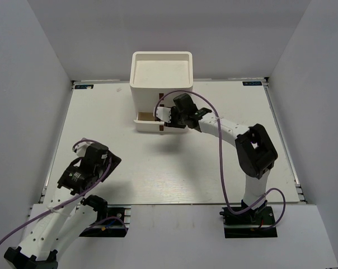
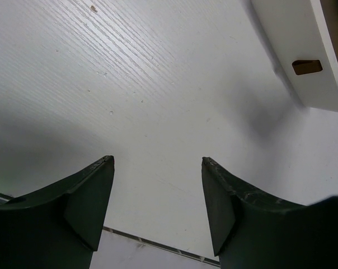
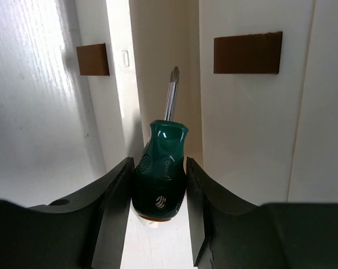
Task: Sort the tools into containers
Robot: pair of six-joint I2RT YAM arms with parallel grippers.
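My right gripper [image 1: 170,116] is shut on a stubby green-handled screwdriver [image 3: 160,168], gripped by its handle between both fingers [image 3: 158,174]. Its metal tip points into the pulled-out bottom drawer [image 1: 148,120] of the white stacked organizer [image 1: 162,84]. In the right wrist view the drawer's inside [image 3: 158,67] lies between the drawer front and the organizer's body. My left gripper [image 2: 158,162] is open and empty above bare table at the near left [image 1: 104,157]. No other tools show in any view.
Brown tabs mark the drawer fronts [image 3: 93,59] [image 3: 247,52]. The organizer's corner with one tab [image 2: 307,66] shows at the upper right of the left wrist view. White walls enclose the table [image 1: 158,168] on three sides.
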